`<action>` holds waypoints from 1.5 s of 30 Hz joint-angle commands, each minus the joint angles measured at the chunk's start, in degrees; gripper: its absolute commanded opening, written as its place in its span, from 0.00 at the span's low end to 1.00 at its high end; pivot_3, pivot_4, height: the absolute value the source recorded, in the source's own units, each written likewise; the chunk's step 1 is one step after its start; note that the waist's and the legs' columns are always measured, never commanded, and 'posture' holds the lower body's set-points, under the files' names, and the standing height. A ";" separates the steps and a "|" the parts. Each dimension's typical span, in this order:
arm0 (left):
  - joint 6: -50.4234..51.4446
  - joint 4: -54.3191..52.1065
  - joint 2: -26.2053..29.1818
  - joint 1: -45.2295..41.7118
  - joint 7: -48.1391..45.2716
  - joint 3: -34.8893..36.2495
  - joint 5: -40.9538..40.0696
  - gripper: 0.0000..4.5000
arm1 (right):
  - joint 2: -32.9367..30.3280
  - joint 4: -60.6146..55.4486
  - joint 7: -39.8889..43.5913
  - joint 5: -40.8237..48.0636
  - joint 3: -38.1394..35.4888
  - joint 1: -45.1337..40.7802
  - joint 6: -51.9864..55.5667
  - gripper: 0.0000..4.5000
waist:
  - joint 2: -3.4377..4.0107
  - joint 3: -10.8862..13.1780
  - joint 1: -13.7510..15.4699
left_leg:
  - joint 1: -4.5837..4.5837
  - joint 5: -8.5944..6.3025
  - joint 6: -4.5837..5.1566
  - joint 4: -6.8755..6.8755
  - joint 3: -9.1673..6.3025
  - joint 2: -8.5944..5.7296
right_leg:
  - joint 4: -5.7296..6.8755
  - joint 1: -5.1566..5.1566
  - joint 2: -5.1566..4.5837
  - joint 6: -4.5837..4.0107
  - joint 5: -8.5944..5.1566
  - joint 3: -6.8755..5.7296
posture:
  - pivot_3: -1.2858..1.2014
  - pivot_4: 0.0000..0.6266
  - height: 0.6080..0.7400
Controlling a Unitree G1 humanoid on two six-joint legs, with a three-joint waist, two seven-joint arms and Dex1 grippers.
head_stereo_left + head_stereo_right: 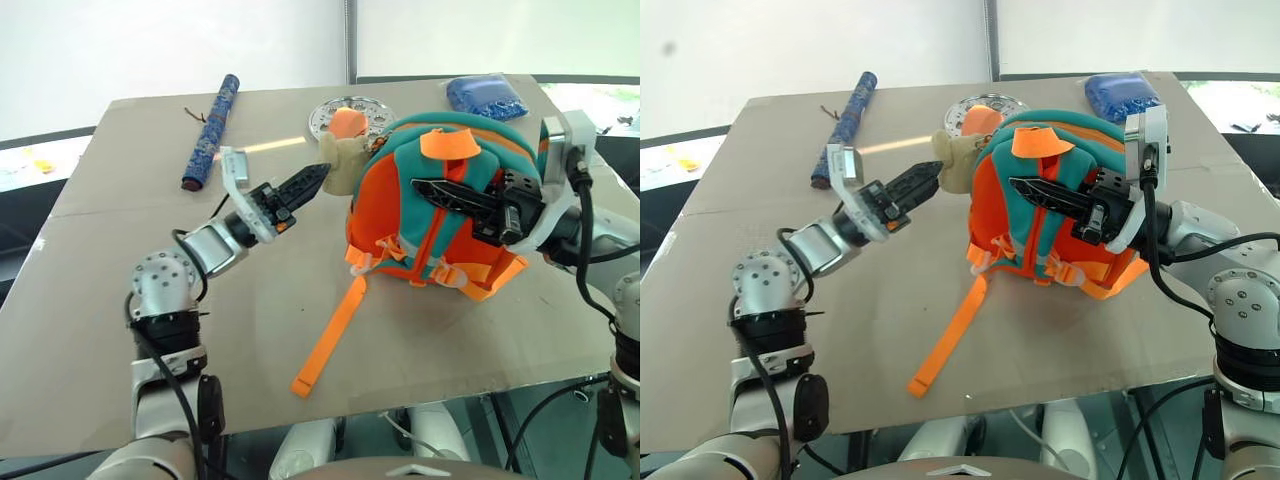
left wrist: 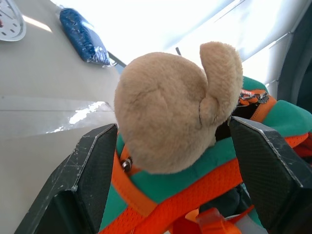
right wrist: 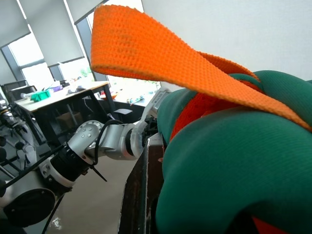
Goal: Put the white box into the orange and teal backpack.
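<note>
The orange and teal backpack [image 1: 395, 215] stands on the table, right of centre, with a tan plush toy [image 1: 340, 165] at its upper left. My left gripper [image 1: 318, 178] is open at that toy, and in the left wrist view its fingers [image 2: 90, 170] stand wide on either side of the plush toy [image 2: 165, 107]. My right gripper [image 1: 440, 192] reaches in from the right and lies across the teal front, shut on the backpack's teal fabric [image 3: 229, 161]. The white box is hidden.
A round perforated metal plate [image 1: 352, 108] lies just behind the backpack and a blue pouch [image 1: 487, 95] sits at the back right. A rolled blue patterned tube [image 1: 210, 130] lies at the back left. A long orange strap [image 1: 330, 335] trails toward the table's front edge.
</note>
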 commanded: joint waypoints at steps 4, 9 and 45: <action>-0.66 0.14 -0.48 -2.15 -8.20 -3.88 3.56 0.58 | 0.16 -2.13 0.11 0.81 -0.98 -1.06 -1.38 0.00 | 0.00 0.00 -0.26 | 0.00 0.00 0.00 -0.01 0.06 0.02 | 0.00 -0.02 0.02 0.00 0.00 0.03 | 0.52 0.24 0.95; -4.14 0.82 -1.01 -2.94 -9.41 -2.51 6.47 0.08 | 0.26 -2.04 -0.52 0.32 -1.34 -1.17 -1.75 0.00 | 0.00 0.00 -0.32 | 0.00 0.00 0.00 -0.01 0.04 0.03 | 0.00 -0.02 0.02 0.00 0.00 0.02 | 0.52 0.24 0.95; -21.44 -11.99 0.88 19.07 -8.67 -5.51 23.79 0.01 | -1.69 0.76 -8.44 -28.43 4.71 -0.31 -12.06 0.00 | -0.02 -0.05 1.09 | -0.10 0.00 0.01 -0.01 -0.07 -0.05 | -0.04 -0.02 -0.04 0.00 0.00 -0.10 | 0.52 0.24 0.95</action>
